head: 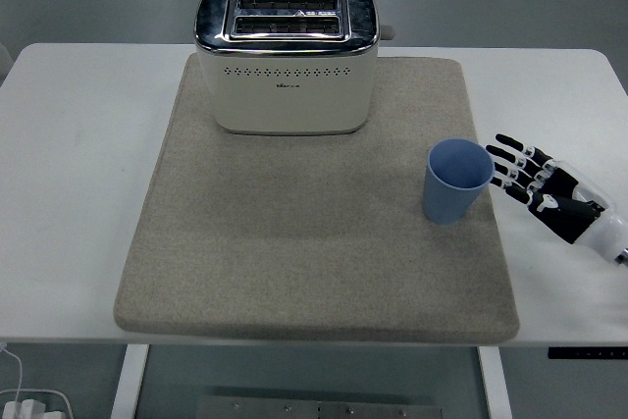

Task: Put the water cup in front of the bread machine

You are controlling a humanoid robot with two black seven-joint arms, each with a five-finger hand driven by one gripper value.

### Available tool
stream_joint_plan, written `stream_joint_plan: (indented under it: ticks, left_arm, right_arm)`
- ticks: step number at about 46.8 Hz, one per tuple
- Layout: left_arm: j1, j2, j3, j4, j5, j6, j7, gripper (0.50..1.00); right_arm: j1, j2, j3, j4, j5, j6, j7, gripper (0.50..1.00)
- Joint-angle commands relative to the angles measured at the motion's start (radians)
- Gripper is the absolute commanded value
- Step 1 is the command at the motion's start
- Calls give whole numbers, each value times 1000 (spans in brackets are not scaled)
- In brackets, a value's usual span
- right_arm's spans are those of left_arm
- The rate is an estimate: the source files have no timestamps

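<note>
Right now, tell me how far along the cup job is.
Nothing is done yet: the cup stands upright on the mat, off to the right of the toaster, not in front of it. In hand: the right hand, fingers spread, is right beside the cup, not gripping. Left: grasp it, carry it left, set it before the toaster.
</note>
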Motion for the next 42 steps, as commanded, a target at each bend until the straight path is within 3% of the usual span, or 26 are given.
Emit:
stream_joint_plan:
  ticks: [1,42]
  left_arm:
    - [0,0,0,0,0,0,0,1000]
    - [0,0,0,1,0,0,0,1000]
  right_arm:
    - [-10,13,0,0,-1,0,0,928]
    - [-4,110,50,6,-113,0,0,928]
